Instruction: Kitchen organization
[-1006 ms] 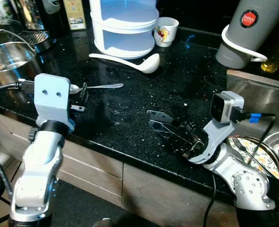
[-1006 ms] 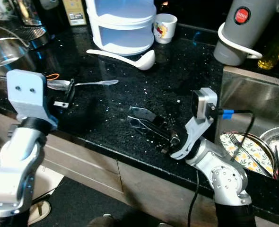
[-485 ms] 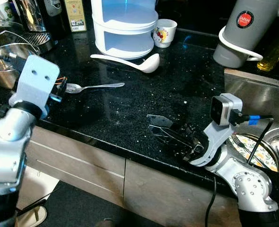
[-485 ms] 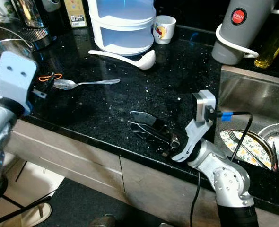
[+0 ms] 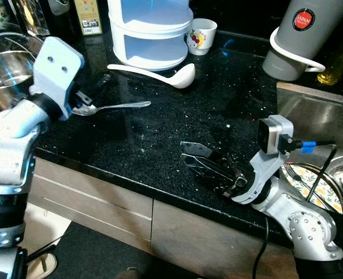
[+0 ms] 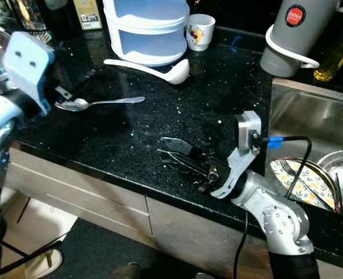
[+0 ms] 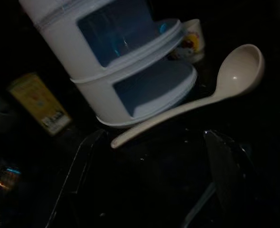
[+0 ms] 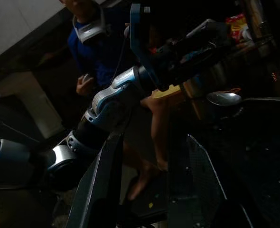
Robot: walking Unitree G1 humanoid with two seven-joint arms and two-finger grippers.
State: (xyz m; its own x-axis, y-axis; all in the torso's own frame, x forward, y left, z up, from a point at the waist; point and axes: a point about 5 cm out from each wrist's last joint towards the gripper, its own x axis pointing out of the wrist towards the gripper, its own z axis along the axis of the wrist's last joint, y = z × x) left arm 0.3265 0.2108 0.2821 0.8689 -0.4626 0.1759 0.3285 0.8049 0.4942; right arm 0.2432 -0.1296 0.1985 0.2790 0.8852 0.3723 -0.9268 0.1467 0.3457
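Observation:
A metal spoon (image 5: 118,106) lies on the black counter (image 5: 160,133), bowl toward the left. My left gripper (image 5: 82,103) hovers right at the spoon's bowl. In the left wrist view its fingers (image 7: 80,171) stand apart, open, with the white ladle (image 7: 197,95) beyond them. That ladle (image 5: 160,74) rests in front of a white stacked container (image 5: 151,29). My right gripper (image 5: 190,156) hovers low above the counter near the front edge, open, holding nothing.
A small printed cup (image 5: 202,36) and a grey jug (image 5: 302,35) stand at the back. A steel pot (image 5: 6,70) sits at far left. The sink (image 5: 317,116) at right holds a patterned plate (image 5: 311,189). A person (image 8: 99,52) stands off to the left.
My left arm has risen and swung forward over the counter, bringing its gripper back to the spoon's bowl. The right arm has stayed in place.

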